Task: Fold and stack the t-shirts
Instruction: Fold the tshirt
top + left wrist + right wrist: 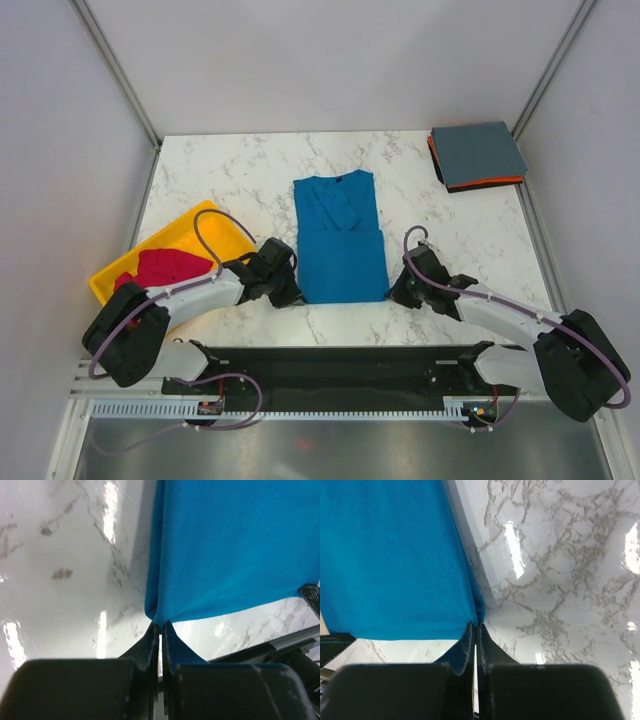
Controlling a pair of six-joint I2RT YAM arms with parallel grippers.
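The bright blue t-shirt (338, 238) lies in the middle of the table, sides folded in to a long strip. My left gripper (292, 296) is shut on its near left corner (159, 616). My right gripper (392, 294) is shut on its near right corner (477, 614). The magenta-red t-shirt (165, 266) lies crumpled in the yellow tray (205, 218). The slate grey-blue t-shirt (478, 153) lies folded on the orange t-shirt (488, 183) at the far right corner.
The marble table (250, 170) is walled at the left, back and right. The yellow tray sits at the near left by my left arm. A black rail (330, 365) runs along the near edge between the arm bases.
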